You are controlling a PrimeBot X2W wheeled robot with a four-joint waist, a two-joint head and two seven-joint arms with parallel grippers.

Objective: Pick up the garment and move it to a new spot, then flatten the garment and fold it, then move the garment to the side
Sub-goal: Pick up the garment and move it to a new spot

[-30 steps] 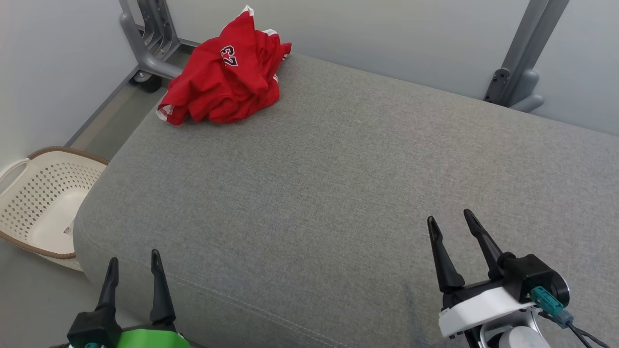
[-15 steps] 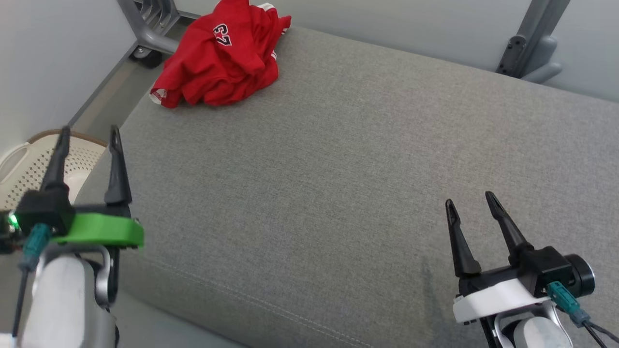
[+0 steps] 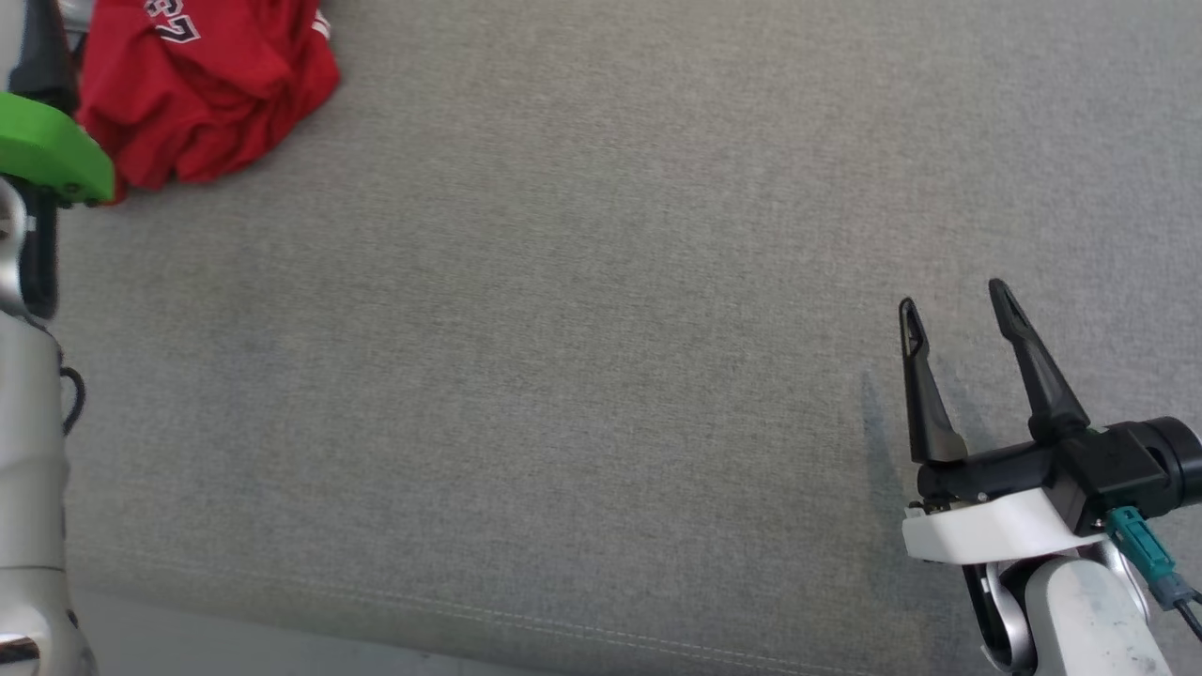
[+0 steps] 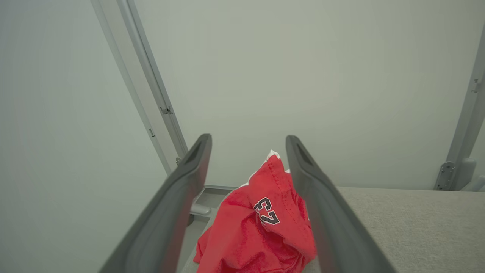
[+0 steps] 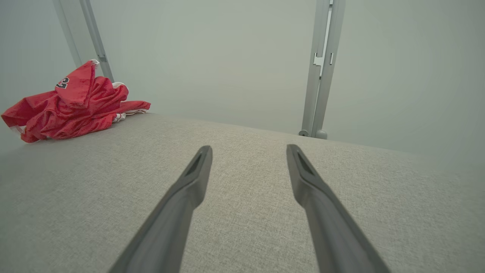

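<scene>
The garment (image 3: 202, 94) is a crumpled red jersey with a dark number, bunched at the far left corner of the grey cushion (image 3: 582, 357). It shows again as the garment (image 4: 257, 227) and, far to the left, as the garment (image 5: 72, 104). My left gripper (image 4: 248, 142) is open, held in the air just short of the heap, which lies between and beyond its fingers. In the head view its green mount (image 3: 47, 160) sits beside the cloth. My right gripper (image 3: 953, 305) stands open over bare cushion at the lower right, far from the garment.
Pale walls close the back and left. Grey metal posts (image 5: 320, 68) stand behind the cushion, with another post (image 4: 151, 98) by the garment's corner. The cushion's stitched front edge (image 3: 526, 624) runs along the bottom of the head view.
The head camera has tilted down and turned, shifting the whole picture. My left arm has risen and reached forward to the garment. The right gripper stays open but has moved a short way and turned a little.
</scene>
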